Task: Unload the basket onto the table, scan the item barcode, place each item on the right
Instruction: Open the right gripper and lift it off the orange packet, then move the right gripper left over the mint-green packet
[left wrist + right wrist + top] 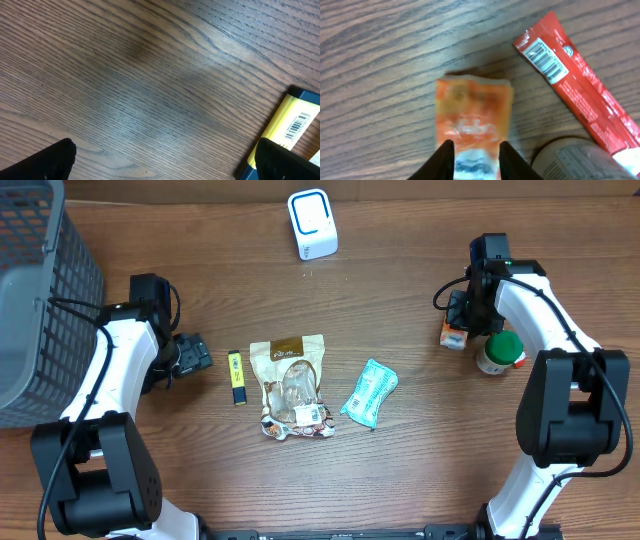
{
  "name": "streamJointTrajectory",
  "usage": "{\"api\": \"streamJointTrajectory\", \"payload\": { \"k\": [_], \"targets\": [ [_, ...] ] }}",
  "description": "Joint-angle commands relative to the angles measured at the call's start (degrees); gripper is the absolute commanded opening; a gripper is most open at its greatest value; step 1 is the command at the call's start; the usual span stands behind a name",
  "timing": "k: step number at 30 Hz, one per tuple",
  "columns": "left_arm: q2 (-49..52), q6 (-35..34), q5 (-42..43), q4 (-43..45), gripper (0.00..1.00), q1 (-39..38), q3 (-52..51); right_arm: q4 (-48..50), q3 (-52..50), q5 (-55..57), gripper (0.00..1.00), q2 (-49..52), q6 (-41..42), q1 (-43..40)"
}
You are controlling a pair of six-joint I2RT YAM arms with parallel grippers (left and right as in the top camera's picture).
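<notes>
The left arm (105,375) and the right arm (550,305) are wearing smooth white covers with round black joints. Thin black cables (70,307) are looping along them. A tiny green light (506,263) is glowing on the right arm. The fingers (47,160) are showing up black.

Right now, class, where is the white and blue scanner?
In the overhead view, the scanner stands alone at top centre, well beyond the brown snack bag.

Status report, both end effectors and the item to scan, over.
Left end effector open, empty, beside yellow pack. Right end effector straddles orange packet, grip unclear. Red sachet and jar crowd it.
</notes>
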Motion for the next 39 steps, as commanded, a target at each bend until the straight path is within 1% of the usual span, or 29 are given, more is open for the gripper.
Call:
{"api": "streamJointTrajectory", "payload": {
  "k": [1,6,8,11,12,15,19,22,28,36,39],
  "targets": [
    [0.2,0.6,-0.5,-0.1,1.00,-0.1,-0.2,1.0,-0.2,0.5,0.31,0.1,0.0,-0.1],
    [0.2,0.6,-0.5,-0.1,1.00,-0.1,-0.2,1.6,0.1,-1.2,0.31,0.1,0.0,0.0],
    [0.2,0.6,-0.5,-0.1,1.00,-0.1,-0.2,1.0,0.5,-4.4,0.31,0.0,0.0,0.0],
    [0.2,0.6,-0.5,-0.1,1.00,-0.1,-0.2,0.0,0.8,-15.1,0.31,0.0,0.0,0.1],
    [0.2,0.6,-0.5,-0.1,1.00,-0.1,-0.2,-0.6,0.8,-18.2,0.29,0.0,0.0,0.2],
    [0.2,0.6,-0.5,-0.1,1.00,-0.1,-0.2,-3.8,0.8,-24.1,0.28,0.0,0.0,1.2],
    [0.2,0.6,-0.5,-0.1,1.00,-0.1,-0.2,-8.5,0.8,-24.5,0.27,-0.2,-0.1,2.8],
    [0.2,0.6,-0.5,-0.1,1.00,-0.1,-0.2,-11.0,0.8,-24.5,0.28,-1.2,-0.1,3.3],
    [0.2,0.6,-0.5,-0.1,1.00,-0.1,-0.2,-16.7,0.6,-24.5,0.31,-6.7,-0.8,4.9],
    [0.2,0.6,-0.5,-0.1,1.00,-0.1,-0.2,-19.5,-1.8,-24.5,0.33,-15.3,0.1,8.8],
    [0.2,0.6,-0.5,-0.1,1.00,-0.1,-0.2,-18.7,-3.6,-24.4,0.37,-16.8,1.1,11.6]
  ]
}}
